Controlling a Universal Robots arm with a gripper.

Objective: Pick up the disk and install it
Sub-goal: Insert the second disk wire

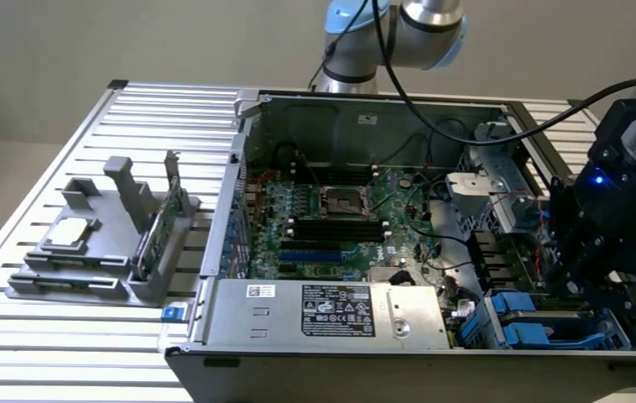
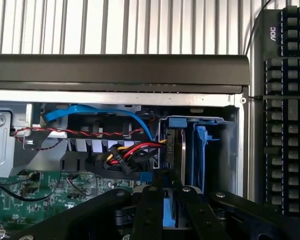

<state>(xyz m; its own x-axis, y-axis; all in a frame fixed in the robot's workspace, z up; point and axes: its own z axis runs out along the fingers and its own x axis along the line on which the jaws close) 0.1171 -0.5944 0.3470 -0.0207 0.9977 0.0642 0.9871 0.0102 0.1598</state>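
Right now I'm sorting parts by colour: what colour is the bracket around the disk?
Blue; the bracket on the disk shows best in the wrist view.

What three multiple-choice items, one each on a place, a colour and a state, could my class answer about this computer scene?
1. In the exterior view, the claw is
A. over the grey fixture on the table
B. down at the drive bay, at the exterior view's right
C. above the processor socket

2. The bracket edging the disk is
A. red
B. blue
C. yellow

3. The computer case is
A. open, with its inside exposed
B. closed by a side panel
C. covered by a cloth

Answers:
1 B: the claw hangs at the drive bay.
2 B: in the wrist view the disk stands on edge with a blue bracket on it.
3 A: the computer case shows its motherboard.
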